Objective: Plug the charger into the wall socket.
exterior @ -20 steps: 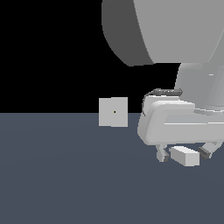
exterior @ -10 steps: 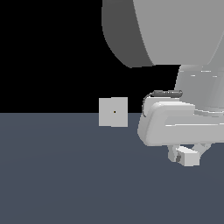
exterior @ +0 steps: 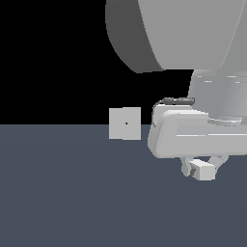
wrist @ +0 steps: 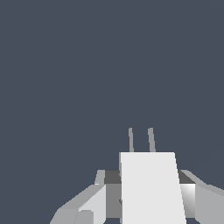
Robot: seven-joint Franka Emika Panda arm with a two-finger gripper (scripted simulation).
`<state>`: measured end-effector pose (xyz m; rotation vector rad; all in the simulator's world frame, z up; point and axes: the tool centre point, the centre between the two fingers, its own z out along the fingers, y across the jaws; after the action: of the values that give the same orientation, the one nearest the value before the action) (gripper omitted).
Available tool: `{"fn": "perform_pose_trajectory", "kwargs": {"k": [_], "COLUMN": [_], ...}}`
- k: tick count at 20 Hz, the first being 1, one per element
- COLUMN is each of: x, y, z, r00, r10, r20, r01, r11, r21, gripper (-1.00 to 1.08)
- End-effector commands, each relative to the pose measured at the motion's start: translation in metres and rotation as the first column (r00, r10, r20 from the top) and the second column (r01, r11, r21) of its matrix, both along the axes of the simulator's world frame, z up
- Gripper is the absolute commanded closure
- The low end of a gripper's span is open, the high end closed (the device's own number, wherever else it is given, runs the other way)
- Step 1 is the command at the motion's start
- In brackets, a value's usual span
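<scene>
Under the bulky white wrist housing [exterior: 193,135] of the arm, the end effector [exterior: 201,167] is clenching the charger [exterior: 203,170], its two fingers [exterior: 185,166] pressing against the block's opposite sides. In the exterior view the charger is showing as a small off-white block hanging just below the housing, with its lower face appearing to sit clear of the dark grey-blue surface [exterior: 72,193], though the gap is hard to judge from this angle. In the wrist view the charger [wrist: 152,188] is filling the space between the fingers [wrist: 94,203], and two thin grey prongs [wrist: 141,140] are sticking out of its far end, side by side and pointing away from the camera over the plain surface [wrist: 87,65].

Taking the wall socket [exterior: 125,123] as the landmark: it is standing upright as a flat light-grey square plate with a tiny dark hole at its centre, at the line where the surface is meeting the black background. The charger is sitting well apart from the socket, toward the exterior view's right of it and lower in the picture. The wrist housing is lying between the two, near the socket's right edge but not touching it. The socket is not appearing in the wrist view.
</scene>
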<state>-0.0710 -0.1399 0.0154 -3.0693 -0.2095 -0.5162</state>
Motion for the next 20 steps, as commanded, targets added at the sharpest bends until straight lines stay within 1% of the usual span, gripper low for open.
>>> {"fn": "perform_pose_trajectory", "kwargs": {"k": [1, 9, 20], "x": [0.003, 0.015, 0.04], "y": [0.006, 0.034, 0.08], "z": [0.003, 0.019, 0.045], "r00": [1.0, 0.999, 0.991], "r10": [-0.008, -0.054, -0.134], "r20": [0.001, 0.003, 0.006], "r01": [0.008, 0.054, 0.134], "r11": [1.0, 0.999, 0.991], "r21": [0.0, 0.002, 0.004], "gripper": [1.08, 1.08, 1.08]}}
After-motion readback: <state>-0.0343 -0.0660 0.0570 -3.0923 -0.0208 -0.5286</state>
